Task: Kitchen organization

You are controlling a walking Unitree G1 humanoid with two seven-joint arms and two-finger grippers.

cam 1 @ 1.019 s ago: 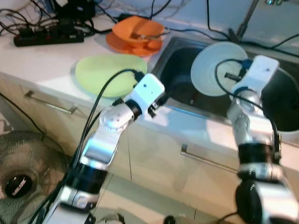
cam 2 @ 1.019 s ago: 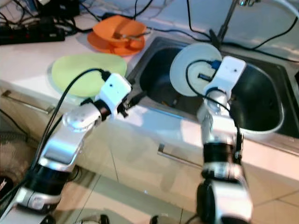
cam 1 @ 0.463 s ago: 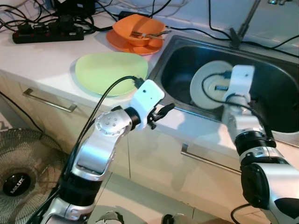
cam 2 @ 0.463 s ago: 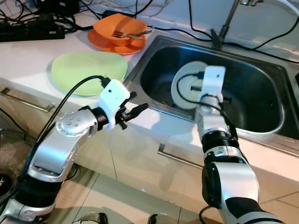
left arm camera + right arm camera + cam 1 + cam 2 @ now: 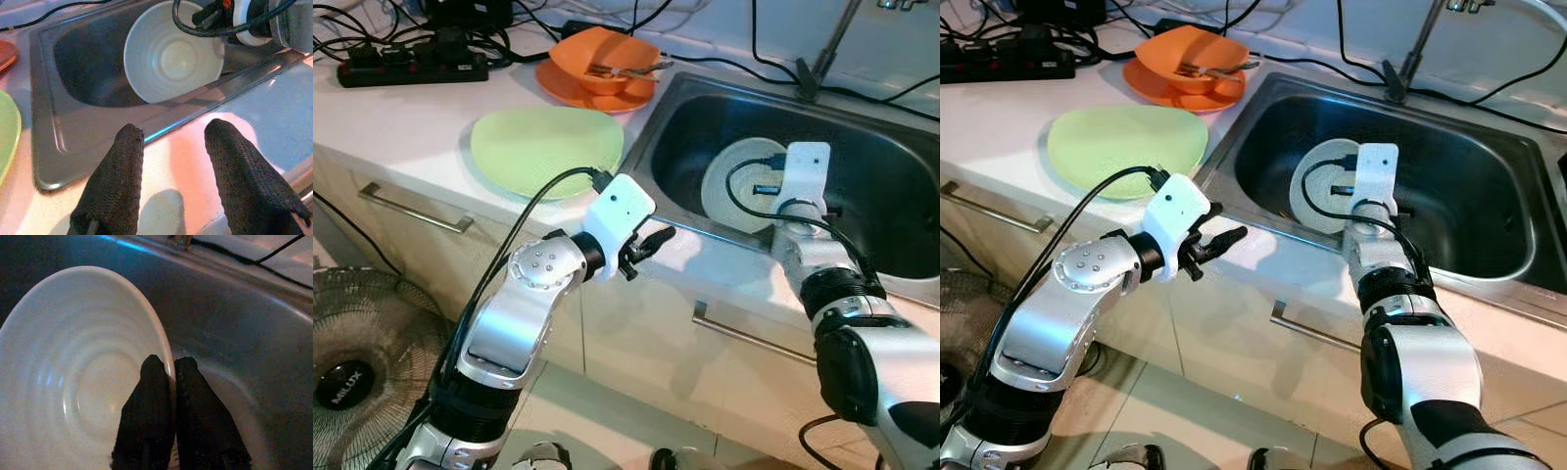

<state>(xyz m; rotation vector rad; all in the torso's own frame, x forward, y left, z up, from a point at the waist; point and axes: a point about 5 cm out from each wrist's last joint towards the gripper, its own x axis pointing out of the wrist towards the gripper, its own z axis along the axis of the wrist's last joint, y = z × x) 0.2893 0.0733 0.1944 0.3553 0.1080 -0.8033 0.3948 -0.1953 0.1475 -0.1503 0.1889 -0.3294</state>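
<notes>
Two plates sit on the pale counter [image 5: 401, 117] to the left of the sink [image 5: 1263, 108]: a flat green plate [image 5: 546, 149] near the front edge, and behind it an orange plate [image 5: 570, 88] with an orange bowl [image 5: 603, 61] resting on it. Something thin and metallic, cutlery by the look of it, lies in that bowl, too small to make out. A black power strip [image 5: 411, 70] with a tangle of cables runs along the back of the counter, and a faucet stem [image 5: 1408, 49] rises behind the basin. Down on the floor at the left stands a fan [image 5: 352, 372] in a wire cage, and drawer handles [image 5: 416, 208] line the cabinet fronts.

Between the counter and the basin, the left gripper [image 5: 173, 142] hovers over the sink's front rim with its fingers spread wide and nothing between them.

Inside the steel sink, the white bowl [image 5: 73, 382] is tilted up on its edge, its ringed inside facing toward the robot. It is plain and glossy and holds nothing. The right gripper [image 5: 168, 369] reaches down into the basin and pinches the bowl's rim, one finger inside and one outside, nearly closed together. A black cable loops across the wrist in front of the bowl.
</notes>
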